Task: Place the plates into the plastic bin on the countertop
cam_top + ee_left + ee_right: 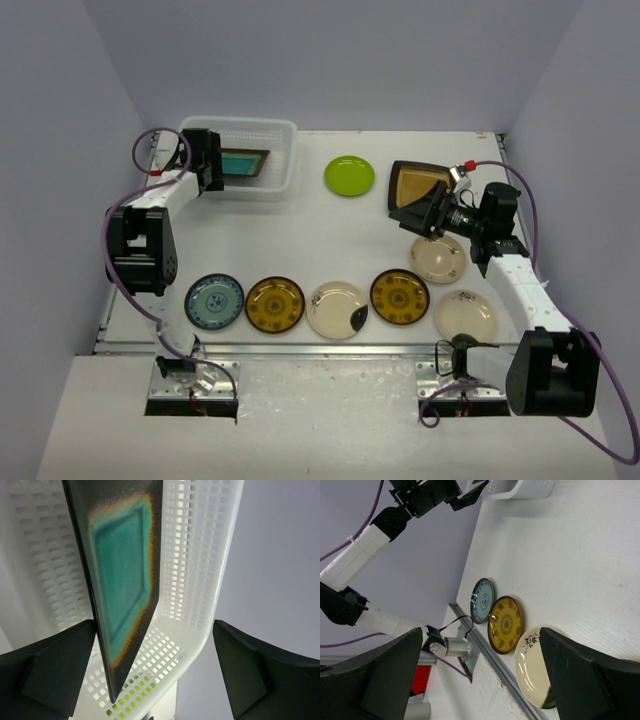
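The plastic bin (285,128) (220,575) stands at the back left of the countertop (300,230). Inside it, a dark-rimmed teal square plate (243,162) (122,565) stands tilted on edge. My left gripper (213,160) (155,670) is open at the bin's left end, and the plate's corner is close beside its left finger (55,670). My right gripper (428,212) (480,675) is open and empty over the near corner of the amber square plate (413,183). A lime-green plate (349,176) lies between bin and amber plate.
Along the front lie a blue patterned plate (214,301) (482,600), a yellow-brown one (275,304) (506,624), a cream one (337,309) (532,667), another yellow-brown (400,296) and two cream plates (438,258) (465,315). A metal rail (300,349) runs along the near edge.
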You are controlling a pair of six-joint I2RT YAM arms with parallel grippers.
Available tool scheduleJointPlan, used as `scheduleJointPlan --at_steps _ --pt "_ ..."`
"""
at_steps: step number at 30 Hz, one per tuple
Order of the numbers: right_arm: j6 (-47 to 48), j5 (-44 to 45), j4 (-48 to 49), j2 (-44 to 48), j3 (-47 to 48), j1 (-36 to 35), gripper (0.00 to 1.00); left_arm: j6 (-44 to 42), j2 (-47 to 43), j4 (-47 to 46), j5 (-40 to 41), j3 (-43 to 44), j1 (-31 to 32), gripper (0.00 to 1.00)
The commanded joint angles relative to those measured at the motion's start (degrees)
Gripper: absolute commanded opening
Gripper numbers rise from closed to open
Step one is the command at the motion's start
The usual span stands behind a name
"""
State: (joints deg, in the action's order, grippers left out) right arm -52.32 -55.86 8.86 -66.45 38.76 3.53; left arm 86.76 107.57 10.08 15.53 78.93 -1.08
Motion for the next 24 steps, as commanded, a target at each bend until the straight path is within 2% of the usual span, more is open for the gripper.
scheduleJointPlan --at_steps 1,5,9,12,17,20,22,24 --pt "2.7 2.7 -1.9 -1.2 2.5 -0.1 0.99 0.0 -3.7 -1.8 -1.4 2.8 0.5 1.0" --pt "5.7 9.9 -9.4 -4.0 5.6 0.0 0.99 -1.6 -7.4 0.7 -1.7 1.6 0.4 1.0" --pt "8.1 22.6 -20.5 -7.4 11.9 0.0 0.99 -4.7 -11.9 2.8 -1.8 -0.2 -0.1 1.0" --pt "8.3 26.7 -24.3 -10.3 15.5 0.2 0.99 -7.0 -16.0 1.3 -4.6 -3.3 -1.5 1.0" --pt "1.5 35.7 -24.6 -12.7 16.2 1.9 0.99 -15.7 -22.7 -2.4 -13.1 -4.8 -2.7 1.0" --pt "-5.0 41.7 -24.3 -14.8 15.6 5.4 0.99 -25.0 -27.6 -5.9 -26.7 -7.8 -2.8 1.0" --pt "-9.0 42.9 -24.6 -15.8 14.8 7.1 0.99 -26.6 -29.2 -6.2 -32.9 -12.2 -3.4 1.0" --pt "-15.9 41.3 -21.2 -17.0 11.7 8.9 0.99 -27.2 -35.2 -11.0 -39.8 -21.7 -4.2 1.0"
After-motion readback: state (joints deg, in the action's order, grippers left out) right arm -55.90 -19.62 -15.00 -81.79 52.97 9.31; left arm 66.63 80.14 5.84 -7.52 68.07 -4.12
